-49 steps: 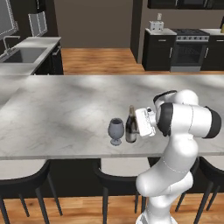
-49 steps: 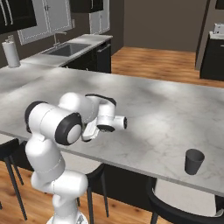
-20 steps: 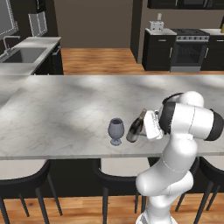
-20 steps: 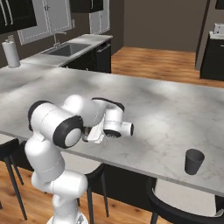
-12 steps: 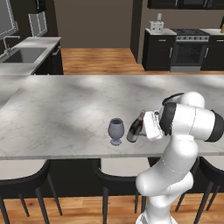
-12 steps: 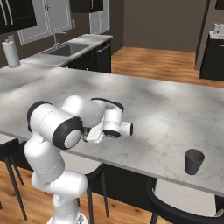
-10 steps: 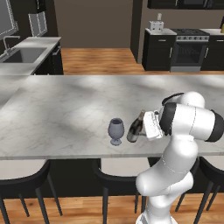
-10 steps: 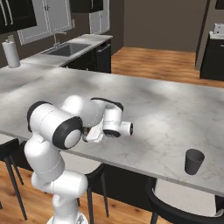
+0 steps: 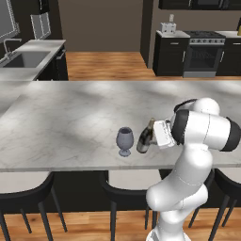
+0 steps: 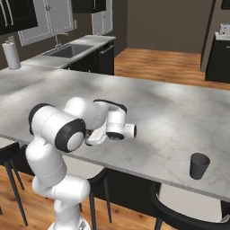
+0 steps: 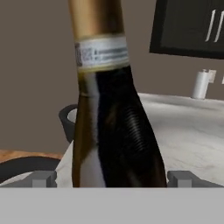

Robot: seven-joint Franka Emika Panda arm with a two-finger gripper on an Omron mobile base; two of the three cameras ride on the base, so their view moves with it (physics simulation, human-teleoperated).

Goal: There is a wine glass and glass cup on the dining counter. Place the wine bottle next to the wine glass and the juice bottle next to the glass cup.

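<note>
Item: wine bottle (image 9: 145,138). Slim, dark, gold-foiled neck. Position: on the dining counter (image 9: 70,117), near its front edge, just beside the wine glass (image 9: 124,140), on the robot's side of it. Tilted, neck leaning toward my gripper (image 9: 157,134); base appears to be down on the marble, though I cannot confirm full contact.

Item: gripper. In the hand view the bottle (image 11: 111,131) sits between the two finger tips (image 11: 43,178), which stand wide to either side at the lower edge. I read the jaws as apart, not clamped on the bottle, but contact at the pads is hidden.

Item: glass cup (image 10: 199,165). On the same counter, well apart to the robot's right, alone. Juice bottle not sighted.

Handling note, my judgement: the placement is close to right but the lean is the risk. I would right the bottle before letting go, and draw the hand straight back, away from the wine glass.
</note>
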